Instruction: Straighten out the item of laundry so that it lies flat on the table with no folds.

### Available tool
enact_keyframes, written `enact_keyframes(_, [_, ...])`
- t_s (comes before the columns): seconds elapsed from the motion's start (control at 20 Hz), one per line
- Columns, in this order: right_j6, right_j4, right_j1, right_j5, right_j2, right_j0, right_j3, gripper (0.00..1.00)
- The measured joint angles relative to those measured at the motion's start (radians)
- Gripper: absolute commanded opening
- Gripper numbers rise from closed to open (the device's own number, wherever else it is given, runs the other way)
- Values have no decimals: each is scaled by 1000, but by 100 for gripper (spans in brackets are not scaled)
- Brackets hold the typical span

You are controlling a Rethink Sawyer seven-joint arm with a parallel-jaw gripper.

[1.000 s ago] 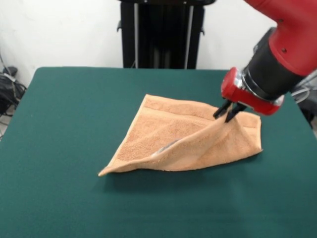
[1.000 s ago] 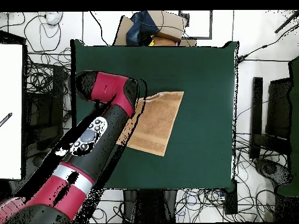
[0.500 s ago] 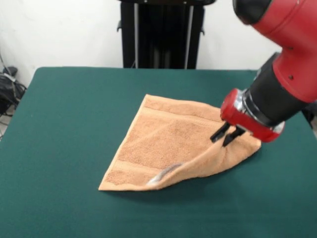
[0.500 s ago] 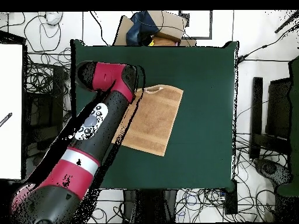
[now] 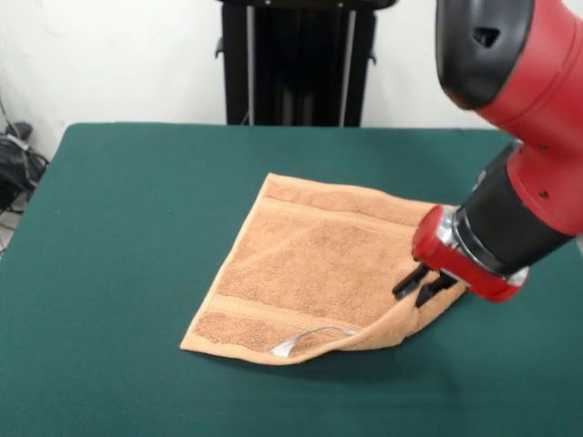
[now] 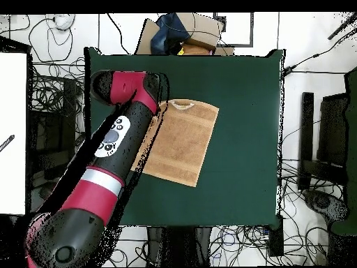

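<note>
My gripper [image 5: 423, 286] is down at the towel [image 5: 314, 264], at about 4 o'clock on the cloth in the front view, with the two black fingers [image 5: 410, 280] drawn close together and the towel's edge pinched between them; the cloth rises slightly to meet them there. The towel lies on the table [image 5: 118, 228] a little right of centre in that view, mostly spread out, one corner pointing to 11 o'clock and another to 7 o'clock. The woven bands run along the far edge and again near the 7 o'clock end. Along the near edge, around 6 o'clock, the cloth is curled up and turned over, and the white label [image 5: 301, 339] shows on that lifted lip. From the curl to my fingers the near edge stays off the felt, with a dark shadow under it. My arm [image 5: 515, 118] comes in from 1 o'clock, red shell above, black wrist below, red collar just over the fingers. In the overhead view the towel [image 6: 183, 143] sits near the table's [image 6: 244, 105] middle, tilted, its long sides running from 1 o'clock to 7 o'clock, and my arm [image 6: 115, 150] crosses from 7 o'clock and covers its left edge, so the gripper itself is hidden there. A small pale loop shows at the towel's top edge, at 12 o'clock.
</note>
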Motion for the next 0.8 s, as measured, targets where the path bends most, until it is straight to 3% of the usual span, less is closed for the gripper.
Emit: enact_keyframes(0.8, [100,1,68,3,0,-17,-112,0])
